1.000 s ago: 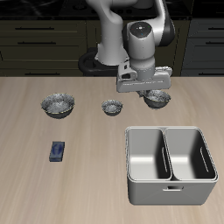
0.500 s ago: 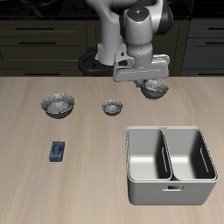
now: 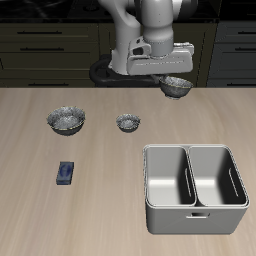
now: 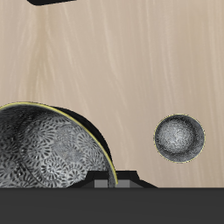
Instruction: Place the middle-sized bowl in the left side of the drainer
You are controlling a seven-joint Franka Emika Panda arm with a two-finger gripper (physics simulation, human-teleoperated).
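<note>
Nearest to the front edge, in the lower right of the exterior view, stands the drainer (image 3: 194, 187), both compartments empty. Farther back on the counter (image 3: 40, 210) lie a small blue block (image 3: 66, 173), then the widest bowl (image 3: 67, 121) and the smallest bowl (image 3: 127, 123).

Farthest back, in the upper right part of the frame, the gripper (image 3: 176, 84) holds the middle-sized bowl (image 3: 177, 88) by its rim, lifted above the counter and well apart from the drainer. In the wrist view the bowl (image 4: 48, 149) sits close under the camera with the smallest bowl (image 4: 179, 138) beyond it; the fingers themselves show along the bottom edge.

The risk, I think, is the rim grasp: the shiny bowl hangs to one side, so a quick swing could make it rotate or slip out. It could also go into the wrong compartment or hit the centre wall.

The arm is raised, with the wrist pointing down.
</note>
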